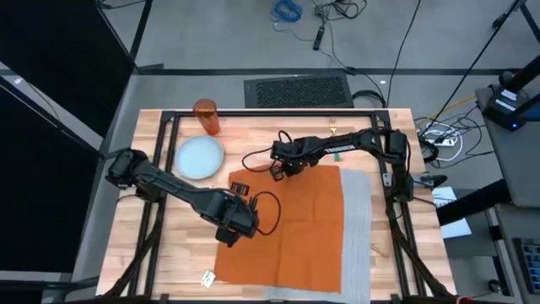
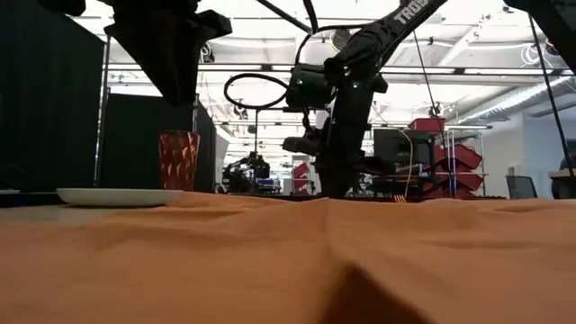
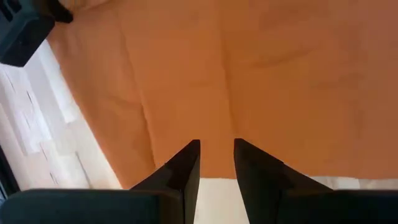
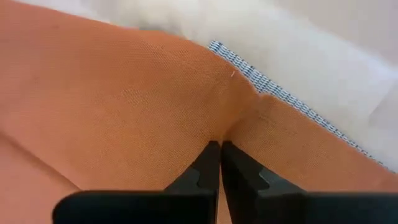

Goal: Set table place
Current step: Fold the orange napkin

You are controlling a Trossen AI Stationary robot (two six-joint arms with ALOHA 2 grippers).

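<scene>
The setting has barely begun: the orange napkin [image 1: 283, 224] lies spread over the placemat [image 1: 355, 221], pinched by the right gripper [image 1: 278, 171], left gripper [image 1: 229, 232] slightly apart above its edge, while plate [image 1: 199, 157] and tumbler [image 1: 206, 116] wait near the table's [image 1: 152, 245] far left corner.

Orange napkin [image 1: 287, 224] spread over grey placemat [image 1: 356, 228] on light-wood table [image 1: 164, 253].
</scene>
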